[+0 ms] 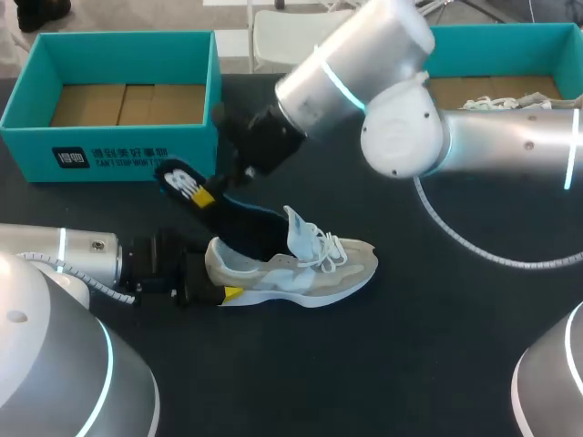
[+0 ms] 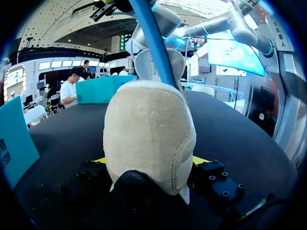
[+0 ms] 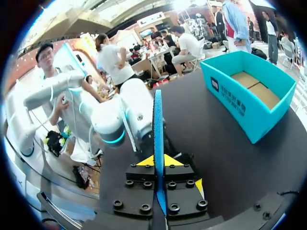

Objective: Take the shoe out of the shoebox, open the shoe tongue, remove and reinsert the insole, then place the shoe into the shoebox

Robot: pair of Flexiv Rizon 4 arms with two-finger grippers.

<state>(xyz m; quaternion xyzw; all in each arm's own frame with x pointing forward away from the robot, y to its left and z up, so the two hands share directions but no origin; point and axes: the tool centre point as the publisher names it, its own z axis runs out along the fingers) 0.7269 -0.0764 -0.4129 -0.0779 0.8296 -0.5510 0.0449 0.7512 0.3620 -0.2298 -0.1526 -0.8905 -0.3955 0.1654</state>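
Head view: the shoe (image 1: 301, 269) rests on its sole near the middle of the dark tabletop (image 1: 410, 364), heel to the left and toe to the right, outside both boxes. Its tongue (image 1: 296, 228) stands upright and the laces (image 1: 330, 250) lie loose over the upper. The left arm (image 1: 64, 255) enters from the left. The left jaws are closed on the heel of the shoe, with one yellow fingertip (image 1: 232, 293) showing on its near side. The right arm (image 1: 383, 82) enters from the right and reaches past the middle. The right jaws clamp the insole (image 1: 219, 209) close to its raised end. The insole slants, with its lower end inside the shoe opening and its upper end up and to the left of the heel.

An open teal shoebox (image 1: 118, 150) stands at the far left. A second teal box (image 1: 483, 41) stands at the far right and holds a white laced item (image 1: 506, 102). A white cable (image 1: 455, 238) curves across the tabletop on the right.

Left wrist view: the heel fills the gap between the left jaws, and a yellow tip touches it on each side.

Right wrist view: the insole (image 3: 158, 124) runs edge-on between the right jaws, which stand at a narrow gap with both yellow tips against it.
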